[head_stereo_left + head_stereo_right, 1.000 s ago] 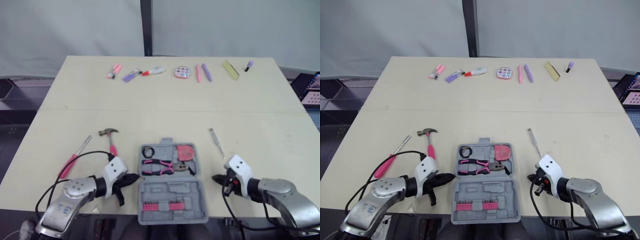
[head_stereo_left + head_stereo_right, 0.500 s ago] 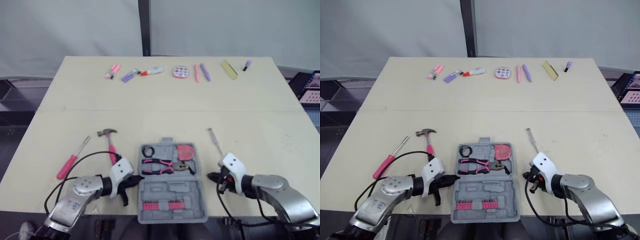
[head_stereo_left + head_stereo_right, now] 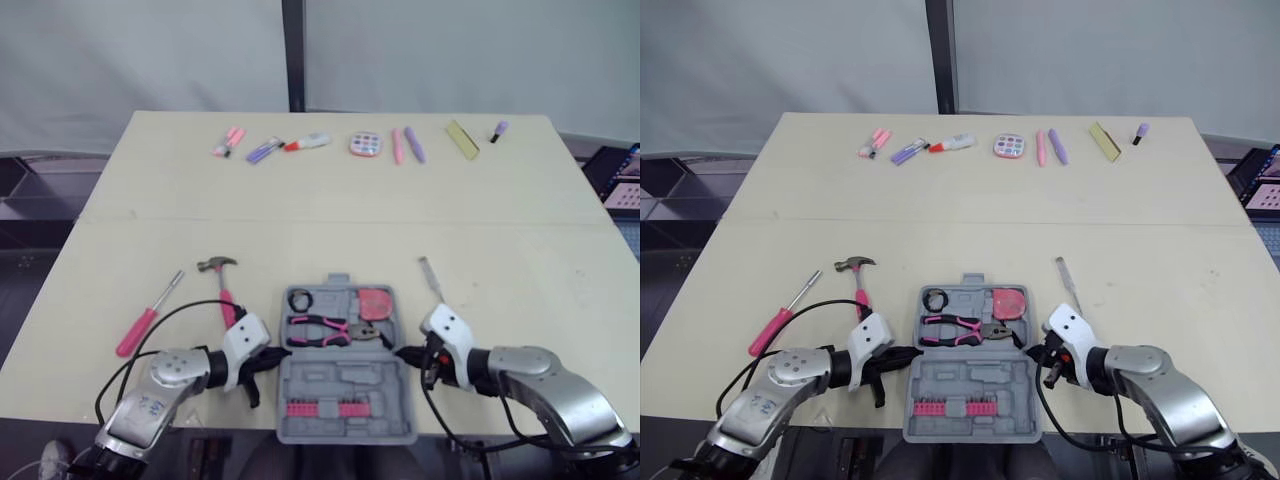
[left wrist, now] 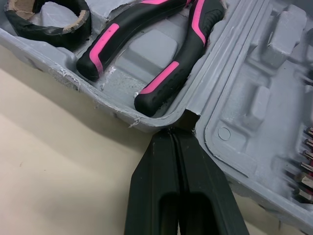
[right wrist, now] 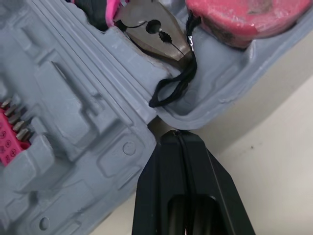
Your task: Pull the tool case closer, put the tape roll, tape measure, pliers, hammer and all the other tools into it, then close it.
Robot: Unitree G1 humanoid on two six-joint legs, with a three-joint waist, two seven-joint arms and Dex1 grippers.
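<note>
**Head view.** Tool case (image 3: 340, 385) lies open at 6 o'clock on the surface (image 3: 330, 220), with the half holding the pink bit row (image 3: 318, 410) nearest the robot. Tape roll (image 3: 298, 299), pliers (image 3: 325, 330) and tape measure (image 3: 375, 303) sit in the far half. Hammer (image 3: 222, 283) and pink-handled screwdriver (image 3: 148, 315) lie on the surface at the case's 10 o'clock, and a small grey tool (image 3: 432, 278) at its 2 o'clock. Both forearms lie low and point inward. Left gripper (image 3: 272, 353) is at the case's 9 o'clock edge and right gripper (image 3: 405, 352) at its 3 o'clock edge, each level with the hinge line.

**Left wrist view.** Its fingers (image 4: 156, 176) are pressed together, holding nothing. The tips touch the notch between the two halves, beside the pliers' handles.

**Right wrist view.** Its fingers (image 5: 195, 181) are closed flat against each other, empty. The tips are at the hinge gap, near the black cord (image 5: 176, 81).
</note>
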